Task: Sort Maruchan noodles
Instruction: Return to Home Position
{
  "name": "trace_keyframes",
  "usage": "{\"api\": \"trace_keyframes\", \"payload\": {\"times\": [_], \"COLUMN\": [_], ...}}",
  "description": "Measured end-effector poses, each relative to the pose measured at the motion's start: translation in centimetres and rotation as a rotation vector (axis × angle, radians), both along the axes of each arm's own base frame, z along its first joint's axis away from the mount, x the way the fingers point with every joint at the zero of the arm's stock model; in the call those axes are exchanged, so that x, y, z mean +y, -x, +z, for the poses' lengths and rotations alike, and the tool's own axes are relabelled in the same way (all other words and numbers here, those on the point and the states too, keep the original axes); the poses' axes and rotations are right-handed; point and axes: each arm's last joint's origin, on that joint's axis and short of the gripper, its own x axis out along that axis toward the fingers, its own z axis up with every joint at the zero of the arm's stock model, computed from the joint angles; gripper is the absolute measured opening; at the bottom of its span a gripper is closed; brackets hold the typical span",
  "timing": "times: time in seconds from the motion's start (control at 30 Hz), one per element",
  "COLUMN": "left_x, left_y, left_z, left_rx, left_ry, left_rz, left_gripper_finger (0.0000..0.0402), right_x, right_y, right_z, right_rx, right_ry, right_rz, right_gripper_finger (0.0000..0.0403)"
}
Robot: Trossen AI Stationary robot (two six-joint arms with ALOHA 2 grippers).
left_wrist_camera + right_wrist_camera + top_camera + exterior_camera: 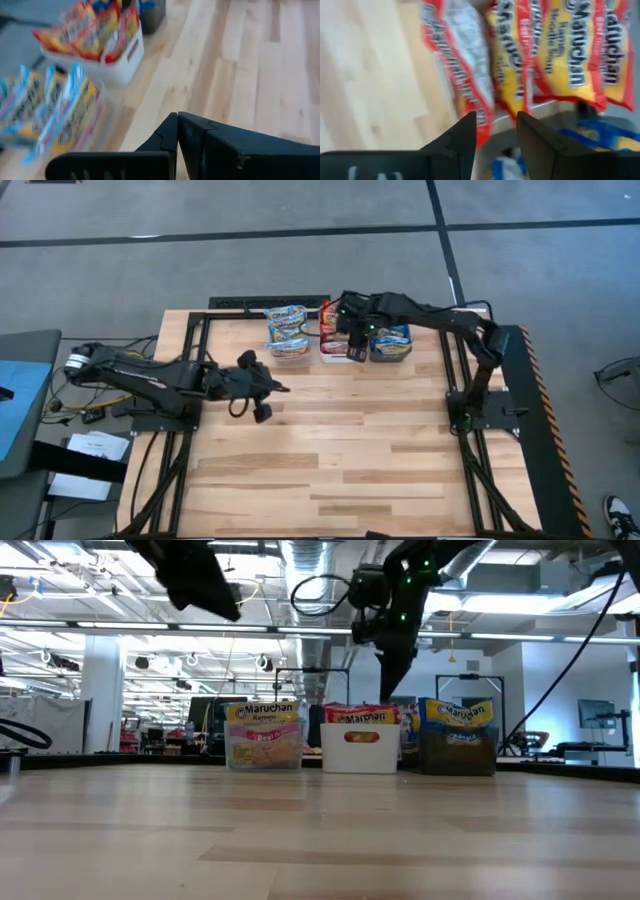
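Note:
The Maruchan noodles stand on edge in three bins at the table's far edge. Blue-and-yellow packets fill the clear bin. Red packets fill the white bin. Blue packets fill the dark bin. My right gripper hangs open just above the red packets, over the white bin, pointing steeply down with nothing between its fingers. My left gripper is shut and empty. It is raised over the table's left half, near the clear bin.
Bare wooden tabletop stretches from the bins to the near edge. Black frame rails run along the table's left and right sides. The low view shows a room with shelving behind the bins.

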Motion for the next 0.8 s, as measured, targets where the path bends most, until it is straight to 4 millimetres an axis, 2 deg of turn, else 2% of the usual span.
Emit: {"api": "trace_keyframes", "payload": {"times": [0.23,0.37,0.53,0.63,0.8], "left_x": [0.2,0.5,0.6,0.7,0.9], "left_y": [3.3,5.9,8.4,9.4,10.8], "left_z": [1.7,1.0,-1.4,-2.9,-6.1], "left_rx": [-0.094,-0.18,-0.31,-0.407,-0.461], "left_ry": [0.079,0.112,0.17,0.178,0.182], "left_rz": [-0.075,-0.073,-0.132,-0.158,-0.186], "left_gripper_finger": [0.0,0.0,0.0,0.0,0.0], "right_x": [1.4,2.4,4.4,5.9,8.1], "right_y": [0.7,1.7,3.0,4.0,6.3], "right_z": [2.9,5.1,7.3,7.2,5.2], "right_rx": [-0.162,-0.263,-0.366,-0.418,-0.481], "right_ry": [-0.121,-0.179,-0.193,-0.176,-0.207], "right_rz": [0.084,0.131,0.199,0.241,0.212], "right_gripper_finger": [0.0163,0.0163,0.0163,0.0163,0.0163]}}
